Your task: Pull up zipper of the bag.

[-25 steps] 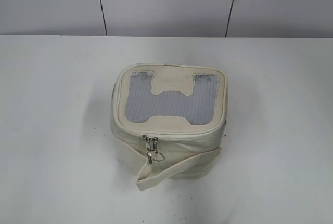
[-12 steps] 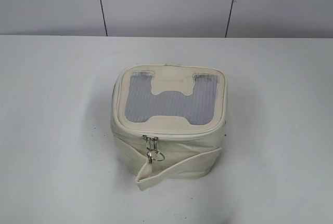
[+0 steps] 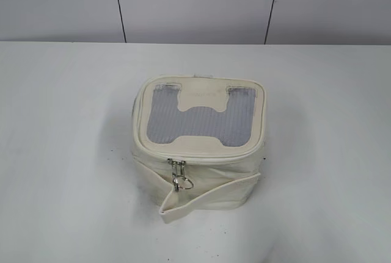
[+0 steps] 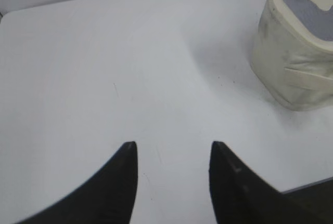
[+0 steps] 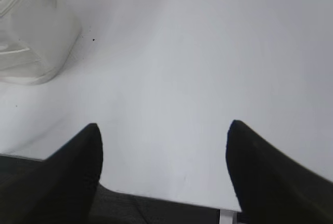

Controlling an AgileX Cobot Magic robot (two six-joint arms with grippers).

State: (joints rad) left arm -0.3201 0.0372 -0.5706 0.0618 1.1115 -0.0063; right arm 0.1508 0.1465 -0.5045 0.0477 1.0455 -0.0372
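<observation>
Cream fabric bag (image 3: 198, 144) sits well ahead of both grippers, left gripper (image 4: 173, 154) and right gripper (image 5: 164, 135) spread empty. Best approach: brace the body, then pinch the zipper (image 3: 179, 172) ring.

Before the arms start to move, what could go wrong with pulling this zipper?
1. The ring pull is small and hangs beside the loose strap; the fingers may catch the strap instead.
2. Nothing holds the bag. It stands free on the table, so a pull may drag or tip it.
3. Both the left gripper and right gripper are open and far from the bag, near the table edge.
</observation>
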